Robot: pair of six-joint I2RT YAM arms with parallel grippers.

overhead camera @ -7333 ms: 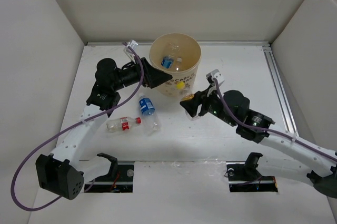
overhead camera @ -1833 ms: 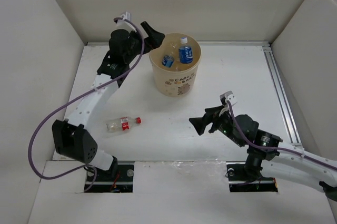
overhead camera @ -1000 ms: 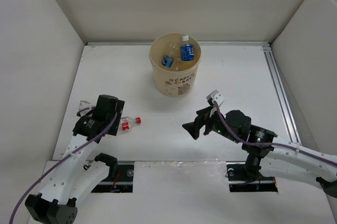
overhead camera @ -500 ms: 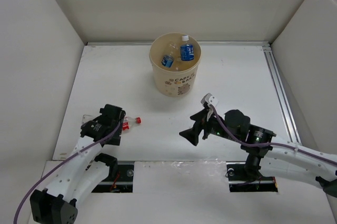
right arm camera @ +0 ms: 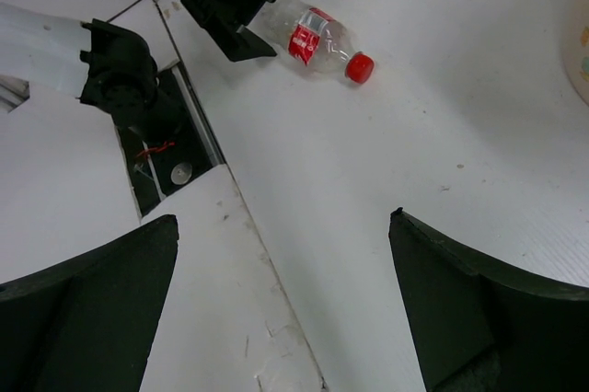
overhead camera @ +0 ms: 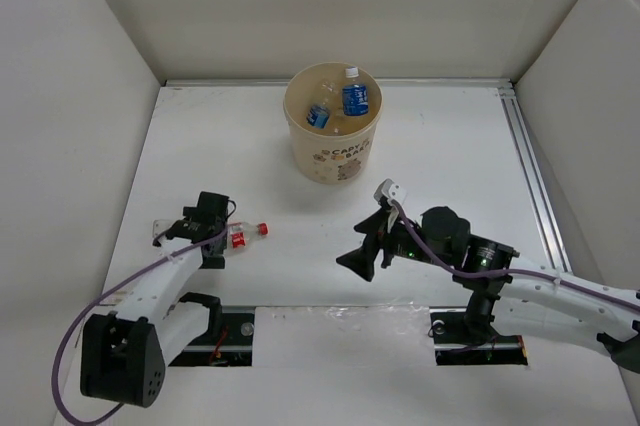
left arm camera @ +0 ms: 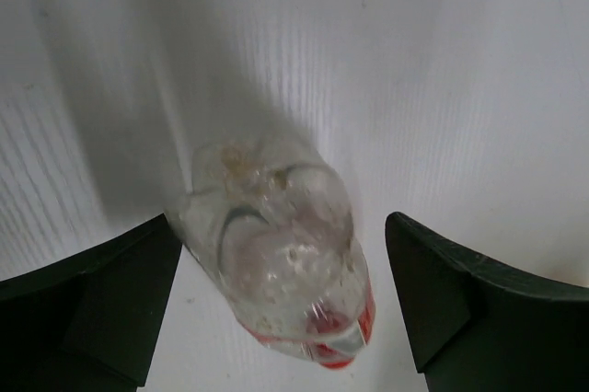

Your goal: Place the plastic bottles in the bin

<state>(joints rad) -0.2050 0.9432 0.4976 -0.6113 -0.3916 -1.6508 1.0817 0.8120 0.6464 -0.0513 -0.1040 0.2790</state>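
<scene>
Clear, dented plastic with a red label: one bottle (overhead camera: 240,238) lies on its side on the white table (overhead camera: 450,136) at about 8 o'clock in the overhead view, its red cap pointing toward 3 o'clock. The left arm stretches low from its base, wrist bent down over the bottle. The left gripper (overhead camera: 205,238) has its jaws spread wide to either side of the clear body. In the left wrist view the bottle (left arm camera: 276,245) sits between the dark fingers (left arm camera: 101,300), right beside the one at 9 o'clock and close to the other. It cannot be told whether they touch, and nothing is clamped.

The right arm reaches in from 4 o'clock, bent at the elbow. The right gripper (overhead camera: 358,258) hangs wide open and empty near 6 o'clock, and its wrist camera looks across at the bottle (right arm camera: 313,40).

The tan bin (overhead camera: 335,161) stands upright at 12 o'clock, well apart from both grippers. Two blue-labelled bottles (overhead camera: 355,99) show inside it.
</scene>
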